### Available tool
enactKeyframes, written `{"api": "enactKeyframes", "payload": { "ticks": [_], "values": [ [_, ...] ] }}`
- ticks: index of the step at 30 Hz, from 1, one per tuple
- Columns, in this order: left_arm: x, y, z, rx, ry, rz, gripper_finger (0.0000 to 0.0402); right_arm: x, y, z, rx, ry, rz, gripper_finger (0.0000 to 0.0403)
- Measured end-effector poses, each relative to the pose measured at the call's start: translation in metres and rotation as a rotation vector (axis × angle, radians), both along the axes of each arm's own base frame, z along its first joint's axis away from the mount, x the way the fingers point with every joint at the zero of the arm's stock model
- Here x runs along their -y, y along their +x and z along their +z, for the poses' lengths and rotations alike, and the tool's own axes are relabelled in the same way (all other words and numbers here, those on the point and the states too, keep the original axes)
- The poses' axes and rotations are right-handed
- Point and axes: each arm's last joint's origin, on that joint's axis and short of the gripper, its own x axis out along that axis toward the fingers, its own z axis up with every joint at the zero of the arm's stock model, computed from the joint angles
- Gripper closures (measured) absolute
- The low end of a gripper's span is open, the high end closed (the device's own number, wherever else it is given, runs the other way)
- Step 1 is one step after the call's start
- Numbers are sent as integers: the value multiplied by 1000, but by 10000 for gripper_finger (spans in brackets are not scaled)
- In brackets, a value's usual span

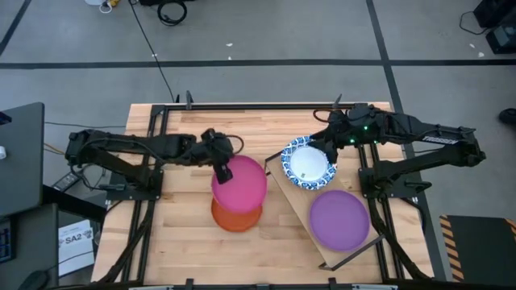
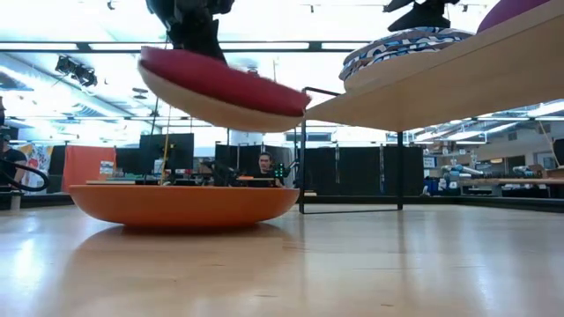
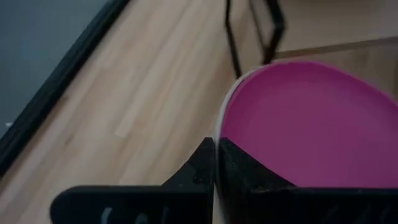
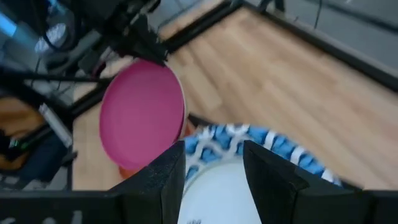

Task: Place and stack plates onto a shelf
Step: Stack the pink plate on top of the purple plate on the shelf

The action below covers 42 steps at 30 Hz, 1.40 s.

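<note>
Pink plate [image 1: 241, 182] in left gripper [image 1: 220, 170].

I see grey floor [image 1: 322, 32] with dark tape lines, bright ceiling lights [image 2: 264, 18], and 1 orange panel [image 2: 86, 163] beyond.

The big wooden table [image 1: 185, 242] has light planks. A white paper [image 1: 76, 240] with black print lies on the left, off the table. Far behind the table, a person [image 2: 263, 167] sits at dark screens [image 2: 167, 154].
</note>
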Motion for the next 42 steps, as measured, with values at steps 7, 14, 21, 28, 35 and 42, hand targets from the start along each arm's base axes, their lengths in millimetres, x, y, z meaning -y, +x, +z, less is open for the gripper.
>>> {"api": "enactKeyframes", "payload": {
  "ticks": [7,14,21,28,35,42],
  "values": [
    [-30,-6,1,-45,46,58,388,7,6,4,62,-26,-62,235],
    [-60,-12,0,-73,67,132,389,16,22,-3,37,-23,-92,235],
    [-83,-19,-1,-78,26,202,389,21,36,-12,-4,-45,-86,235],
    [-105,-24,2,-33,29,282,389,28,51,-7,95,-104,-51,236],
    [-122,-24,11,84,56,336,389,51,68,-11,161,-78,-52,237],
    [-134,-25,17,165,71,367,389,78,76,-26,110,-62,-123,237]
  ]
}}
